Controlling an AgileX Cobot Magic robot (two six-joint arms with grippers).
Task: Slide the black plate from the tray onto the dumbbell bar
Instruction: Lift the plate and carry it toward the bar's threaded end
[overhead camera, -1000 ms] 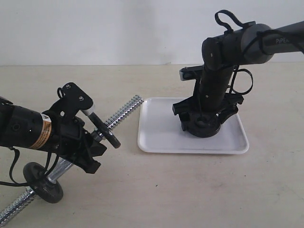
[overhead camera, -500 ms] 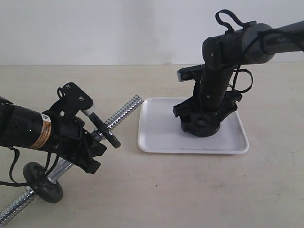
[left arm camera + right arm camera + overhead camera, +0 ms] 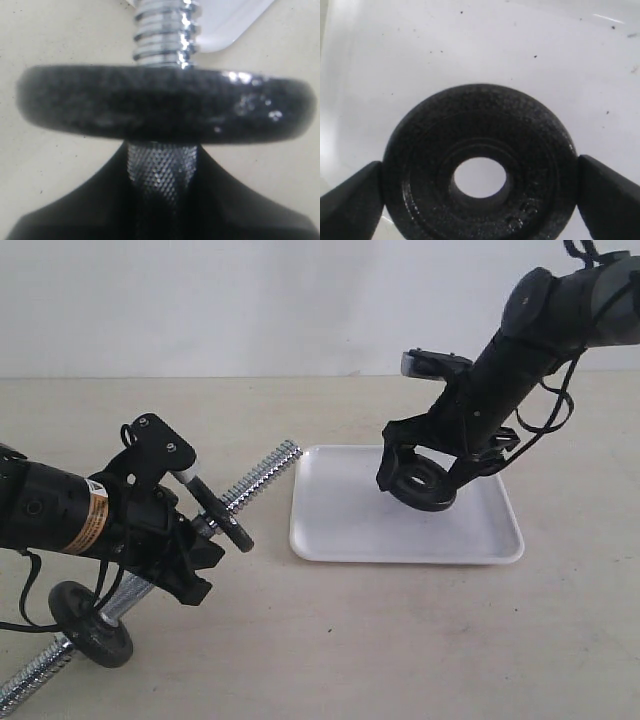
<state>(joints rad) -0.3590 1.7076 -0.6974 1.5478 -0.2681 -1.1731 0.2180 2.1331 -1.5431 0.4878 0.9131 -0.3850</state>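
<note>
— What does the tray [image 3: 335,530] hold?

— One thing, the black plate [image 3: 422,486]. It sits tilted over the right half of the tray, with its far edge higher than its near edge. I cannot tell whether the low edge touches the tray floor.

— Is something holding it?

— Yes, the right gripper [image 3: 425,480]. Its two fingers press on opposite edges of the plate. In the wrist view the white tray shows through the centre hole.

— And the left gripper [image 3: 195,532]?

— It is clamped on the rough middle part of the dumbbell bar [image 3: 262,472]. The bar slants, with its low end on the table [image 3: 400,640]. Its bare threaded end is raised and points toward the tray's near left corner.

— How many of each thing?

— One tray and one bar. There are three black round weights: the plate in the right gripper and two discs on the bar. One disc [image 3: 236,531] is just beyond the left fingers and the other [image 3: 93,625] is low, near the table.
</note>
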